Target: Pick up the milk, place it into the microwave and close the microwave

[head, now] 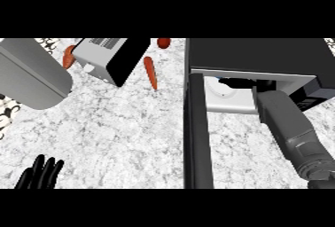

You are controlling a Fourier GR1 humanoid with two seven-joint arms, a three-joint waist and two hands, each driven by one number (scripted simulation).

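Note:
The black microwave (262,53) stands at the right with its door (197,133) swung open toward me, seen edge-on as a dark vertical bar. My right forearm reaches into the cavity, and only a dark part of the right hand (237,82) shows under the top edge. The white floor and round turntable (221,94) are visible inside. I cannot pick out the milk; it may be hidden by the hand or the microwave's roof. My left hand (39,174) rests open at the lower left edge, fingers up, far from the microwave.
A grey and black toaster-like box (108,57) lies at the back, left of the microwave. Orange carrots (151,73) lie around it. A large grey rounded object (33,73) fills the far left. The counter is speckled white marble (124,133).

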